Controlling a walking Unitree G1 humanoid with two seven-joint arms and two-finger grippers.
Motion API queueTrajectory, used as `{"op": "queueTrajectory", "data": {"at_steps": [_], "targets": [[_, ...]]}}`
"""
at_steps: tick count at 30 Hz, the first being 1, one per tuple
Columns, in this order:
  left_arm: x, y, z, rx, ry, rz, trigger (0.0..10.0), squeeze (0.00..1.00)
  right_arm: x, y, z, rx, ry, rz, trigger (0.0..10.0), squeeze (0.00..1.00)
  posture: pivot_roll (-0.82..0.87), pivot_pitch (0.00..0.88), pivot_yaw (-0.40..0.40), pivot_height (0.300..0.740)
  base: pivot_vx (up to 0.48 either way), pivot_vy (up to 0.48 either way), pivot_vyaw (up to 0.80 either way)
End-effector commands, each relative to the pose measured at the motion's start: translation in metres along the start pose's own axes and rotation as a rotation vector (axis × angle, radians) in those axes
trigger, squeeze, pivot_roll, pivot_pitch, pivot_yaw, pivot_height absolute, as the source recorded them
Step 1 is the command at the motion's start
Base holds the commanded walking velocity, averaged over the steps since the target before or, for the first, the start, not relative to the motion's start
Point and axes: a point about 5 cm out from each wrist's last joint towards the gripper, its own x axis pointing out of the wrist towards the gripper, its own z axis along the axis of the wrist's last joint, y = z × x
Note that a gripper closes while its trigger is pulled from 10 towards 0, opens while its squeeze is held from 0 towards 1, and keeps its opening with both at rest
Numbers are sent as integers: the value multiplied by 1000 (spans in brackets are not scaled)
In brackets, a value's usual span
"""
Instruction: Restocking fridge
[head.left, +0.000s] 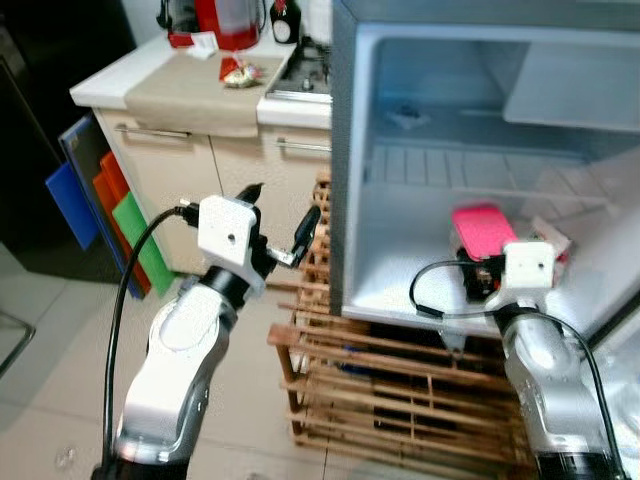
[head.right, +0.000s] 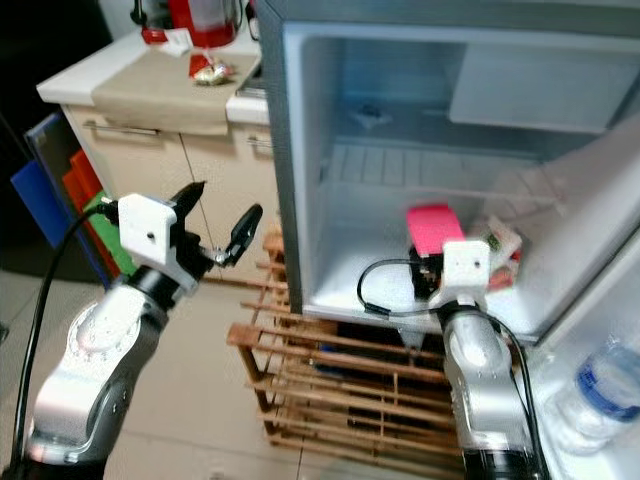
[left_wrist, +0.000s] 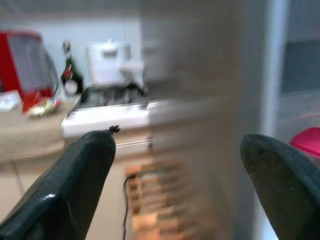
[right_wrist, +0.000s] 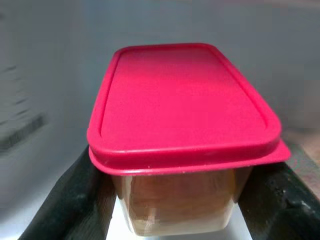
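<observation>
Right pincer clamped on pink-lidded container, being moved over fridge shelf near front edge, long axis pointing inward. Left pincer open, idle outside fridge, farther off.

Fridge shelf with pink-lidded container and small packet.

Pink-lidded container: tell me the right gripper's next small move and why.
Probably keep the fingers closed and carry the container left in the fridge. The right gripper flanks the pink-lidded container, which is still being carried, not yet placed. The left gripper waits open outside.
</observation>
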Motion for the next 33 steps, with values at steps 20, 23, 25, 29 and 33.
{"op": "queueTrajectory", "data": {"at_steps": [20, 23, 25, 29, 33], "targets": [[-50, 5, 6, 6, 180, -184, 10000, 0, 63, 57, -1, 62, 67, -16, 0, 0, 216, 101, 85, 740, 0, 0, 0], [-53, -3, 7, 3, 188, -216, 10000, 0, 70, 65, 6, 79, 55, -22, 0, 0, 223, 128, 94, 740, 0, 0, 0], [-54, -5, 9, -3, 196, -223, 10000, 0, 74, 67, 11, 85, 46, -36, 0, 0, 230, 142, 100, 740, 0, 0, 0], [-58, -6, 13, -2, 209, -225, 10000, 0, 79, 68, 17, 99, 41, -66, 0, 0, 253, 163, 115, 740, 0, 0, 0], [-69, -3, 17, 3, 239, -225, 10000, 0, 82, 72, 23, 128, 32, -85, 0, 0, 279, 180, 137, 740, 0, 0, 0]]}}
